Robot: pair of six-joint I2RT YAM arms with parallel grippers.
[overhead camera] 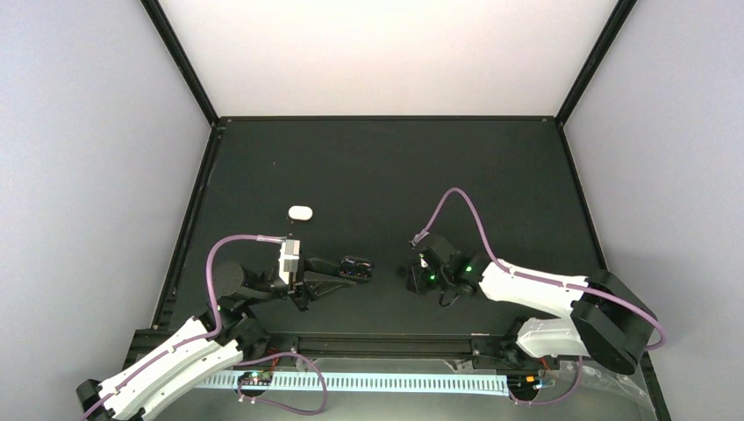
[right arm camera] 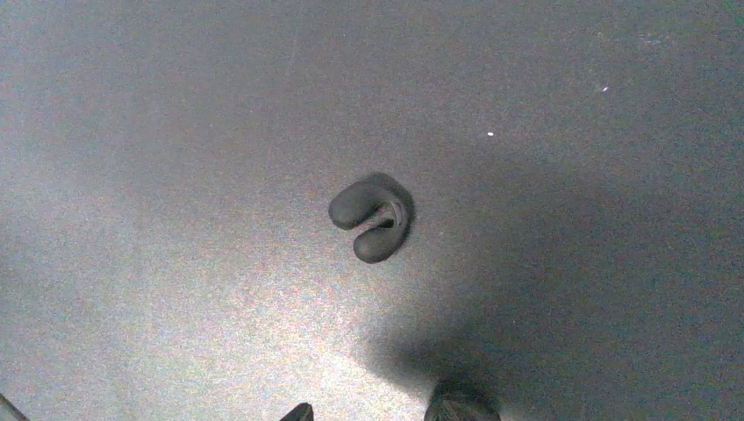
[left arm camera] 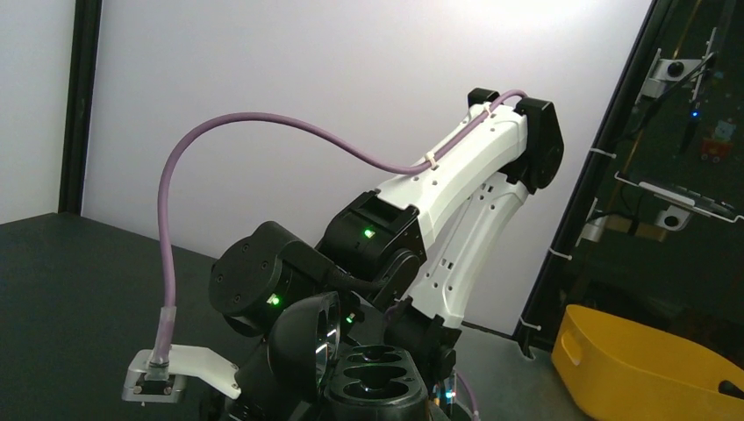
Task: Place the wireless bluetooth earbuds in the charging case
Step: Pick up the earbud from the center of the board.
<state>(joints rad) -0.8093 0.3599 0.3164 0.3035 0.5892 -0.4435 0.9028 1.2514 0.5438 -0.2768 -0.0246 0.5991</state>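
The dark table (right arm camera: 132,105) holds one small black earbud (right arm camera: 373,219), bent like a hook. It looks light, hard and smooth, so it could slip; pinch it across its two fat ends. The right pincer (right arm camera: 377,410) hangs over it, partly open and empty. Well off to the side, the left pincer (overhead camera: 344,268) is shut tight on the open black charging case (left arm camera: 377,375).

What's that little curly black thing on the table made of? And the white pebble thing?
The black earbud looks like matte plastic or rubber: it is dull grey-black with no sharp glints. The white case looks like smooth, hard plastic, evenly bright and rounded, though it is too small here to be sure.
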